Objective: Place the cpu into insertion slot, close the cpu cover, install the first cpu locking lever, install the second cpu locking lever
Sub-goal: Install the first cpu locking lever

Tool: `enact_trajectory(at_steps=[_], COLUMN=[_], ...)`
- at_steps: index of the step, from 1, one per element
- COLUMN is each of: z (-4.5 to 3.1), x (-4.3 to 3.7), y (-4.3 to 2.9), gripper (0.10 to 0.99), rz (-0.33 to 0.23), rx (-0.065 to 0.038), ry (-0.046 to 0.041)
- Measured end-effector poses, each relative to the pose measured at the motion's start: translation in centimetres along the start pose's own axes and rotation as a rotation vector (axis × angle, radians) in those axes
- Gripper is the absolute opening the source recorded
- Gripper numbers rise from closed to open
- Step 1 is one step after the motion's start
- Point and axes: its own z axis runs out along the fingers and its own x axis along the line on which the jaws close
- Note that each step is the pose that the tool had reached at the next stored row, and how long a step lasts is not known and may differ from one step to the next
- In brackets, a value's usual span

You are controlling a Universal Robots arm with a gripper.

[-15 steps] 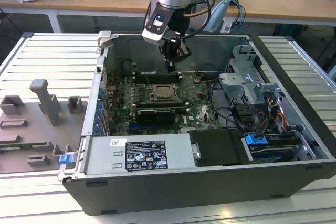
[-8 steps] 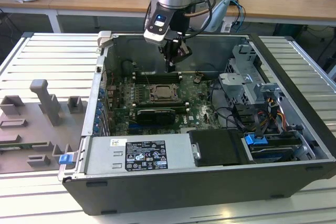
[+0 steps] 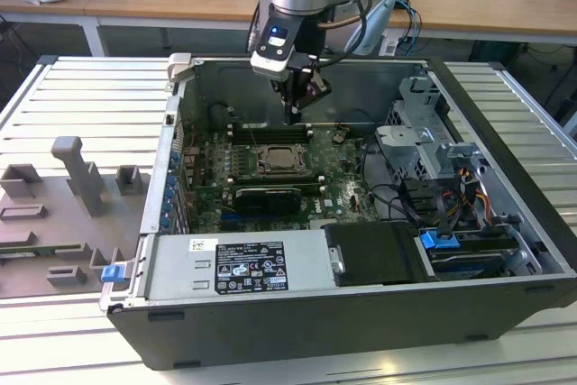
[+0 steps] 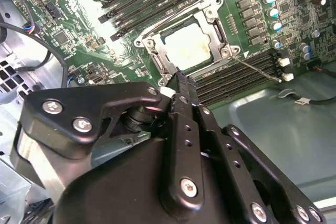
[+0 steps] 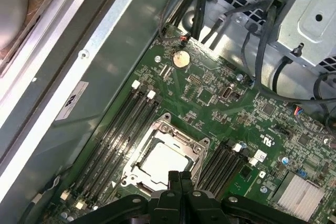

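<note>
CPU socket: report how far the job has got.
Done: the cpu sits in the insertion slot, and the cpu cover lies closed around it. In hand: the shut pincer hangs above the slot's edge. Left: one thin locking lever sticks out over the memory slots, apparently unlatched; the other lever's state I cannot tell.

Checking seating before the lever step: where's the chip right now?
In both wrist views the chip lies framed by the metal cover on the green board, between two banks of memory slots, near the pincer.
</note>
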Motion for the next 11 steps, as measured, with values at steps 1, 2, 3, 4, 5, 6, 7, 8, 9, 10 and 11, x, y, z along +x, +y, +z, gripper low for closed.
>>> enact_trajectory(at_steps=[1,2,3,4,5,6,7,8,9,10,11], z=[0.0,0.0,0.0,0.0,0.0,0.0,0.0,0.0,0.0,0.0,0.0], x=[0.0,0.0,0.0,0.0,0.0,0.0,0.0,0.0,0.0,0.0,0.0], y=[0.0,0.0,0.0,0.0,0.0,0.0,0.0,0.0,0.0,0.0,0.0], gripper=[0.106,0.106,0.106,0.106,0.106,0.106,0.106,0.106,0.106,0.106,0.106], rz=[-0.013,-0.021,-0.026,-0.034,-0.039,-0.044,-0.053,-0.064,-0.069,-0.074,-0.082], rx=[0.0,-0.001,-0.001,-0.001,-0.001,-0.002,-0.002,-0.002,-0.002,-0.003,-0.003], ry=[0.0001,0.0003,0.0003,0.0004,0.0005,0.0005,0.0006,0.0008,0.0008,0.0009,0.001])
